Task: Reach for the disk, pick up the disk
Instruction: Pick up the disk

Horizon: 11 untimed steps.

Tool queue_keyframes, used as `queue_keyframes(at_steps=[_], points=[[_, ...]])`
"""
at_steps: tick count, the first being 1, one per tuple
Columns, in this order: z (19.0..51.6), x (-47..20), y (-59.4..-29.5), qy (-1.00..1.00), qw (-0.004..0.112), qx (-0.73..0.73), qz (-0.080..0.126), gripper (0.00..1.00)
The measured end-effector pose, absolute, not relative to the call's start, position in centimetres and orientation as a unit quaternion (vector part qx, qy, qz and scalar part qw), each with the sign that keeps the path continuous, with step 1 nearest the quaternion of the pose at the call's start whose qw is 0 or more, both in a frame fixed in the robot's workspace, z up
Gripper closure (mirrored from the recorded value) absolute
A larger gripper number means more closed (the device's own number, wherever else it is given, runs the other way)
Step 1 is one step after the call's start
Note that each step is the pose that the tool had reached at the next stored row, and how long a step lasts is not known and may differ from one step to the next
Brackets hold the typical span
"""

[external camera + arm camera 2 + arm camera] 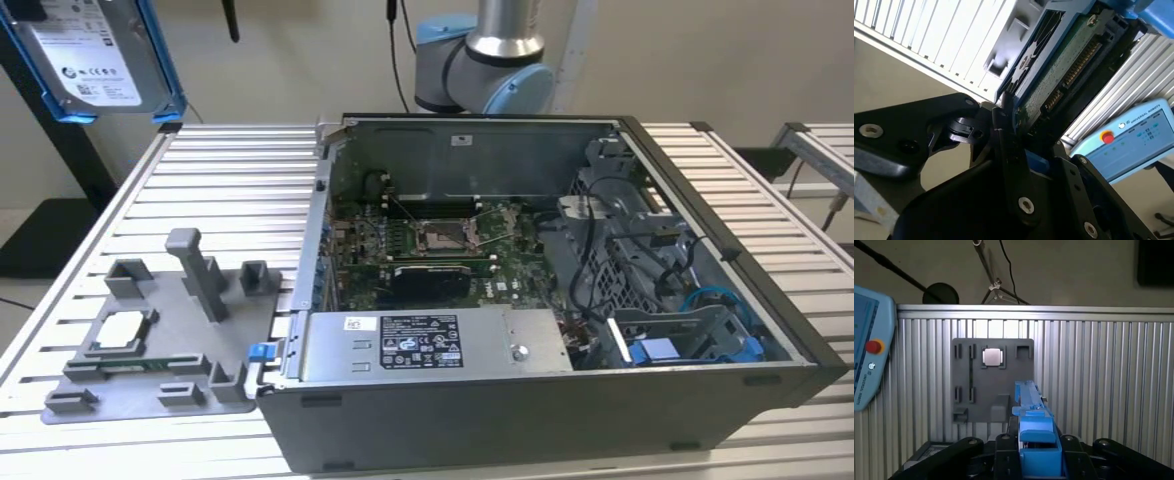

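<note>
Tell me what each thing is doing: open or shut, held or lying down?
disk: held up in the air by the hand.
hand: shut on the disk.
computer case: open, insides showing.
chip: lying in the grey holder.

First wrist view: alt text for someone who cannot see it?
The black hand grips a flat disk drive in bright blue plastic rails, edge-on; beyond it, a grey fixture tray holds a square silver chip on a ribbed aluminium table.
</note>
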<state>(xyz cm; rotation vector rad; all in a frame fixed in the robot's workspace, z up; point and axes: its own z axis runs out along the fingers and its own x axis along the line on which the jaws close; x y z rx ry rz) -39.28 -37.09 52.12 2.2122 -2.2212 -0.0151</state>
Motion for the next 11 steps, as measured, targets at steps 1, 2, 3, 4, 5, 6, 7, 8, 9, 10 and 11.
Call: queue_keyframes(at_steps=[1, 2, 3, 4, 5, 6, 7, 8, 9, 10, 11], points=[[52.1, -39.0, -37.1, -0.709, 0.003, 0.706, -0.005, 1.0], [52.1, -38.8, -37.1, -0.709, 0.003, 0.706, -0.005, 1.0], [52.1, -38.6, -37.1, -0.709, 0.003, 0.706, -0.005, 1.0], [52.1, -38.3, -37.1, -0.709, 0.003, 0.706, -0.005, 1.0], [52.1, -38.1, -37.1, -0.709, 0.003, 0.706, -0.005, 1.0], [52.1, -37.8, -37.1, -0.709, 0.004, 0.706, -0.005, 1.0], [52.1, -37.6, -37.1, -0.709, 0.004, 0.706, -0.005, 1.0], [52.1, -37.3, -37.1, -0.709, 0.004, 0.706, -0.005, 1.0], [52.1, -37.1, -37.1, -0.709, 0.004, 0.706, -0.005, 1.0], [52.1, -36.8, -37.1, -0.709, 0.004, 0.706, -0.005, 1.0], [52.1, -36.6, -37.1, -0.709, 0.004, 0.706, -0.005, 1.0]])
